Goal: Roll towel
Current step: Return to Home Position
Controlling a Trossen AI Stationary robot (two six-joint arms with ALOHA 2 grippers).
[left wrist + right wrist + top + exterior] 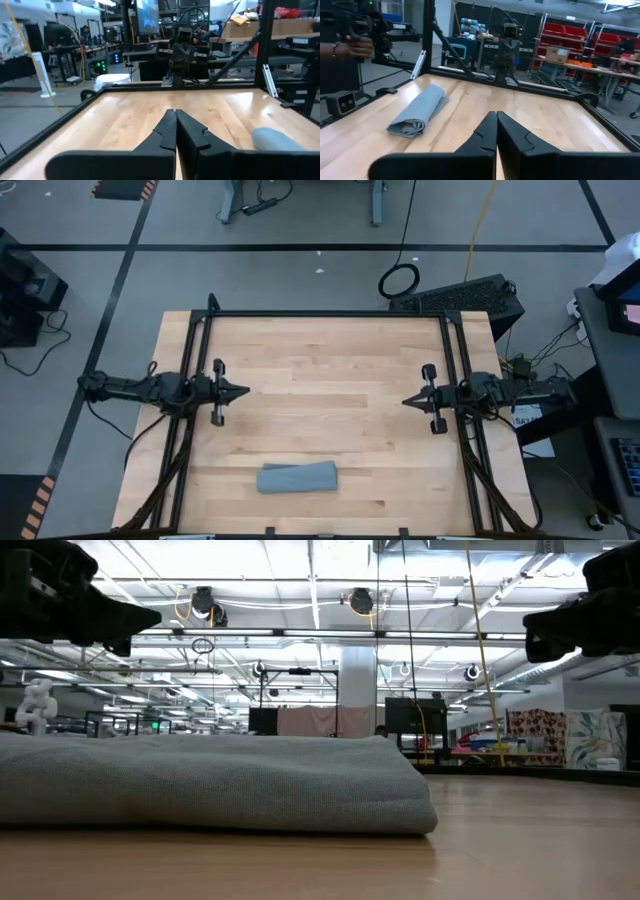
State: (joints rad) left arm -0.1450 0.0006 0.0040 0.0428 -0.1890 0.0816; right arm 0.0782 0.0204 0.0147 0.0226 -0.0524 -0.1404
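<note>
The grey towel [298,477] lies rolled into a short flat bundle on the wooden tabletop near its near edge, at the middle. It looms large at the left and middle of the low view [210,780] and shows in the right wrist view [417,111] and the left wrist view [272,138]. My left gripper [243,391] is shut and empty at the table's left side, pointing right. My right gripper [407,401] is shut and empty at the table's right side, pointing left. Both hang above the table, well away from the towel.
A black metal frame [330,313] runs round the table's far edge and sides. A person's hand [357,47] holding a dark device shows beyond the table in the right wrist view. Bare wood [325,380] lies between the two grippers.
</note>
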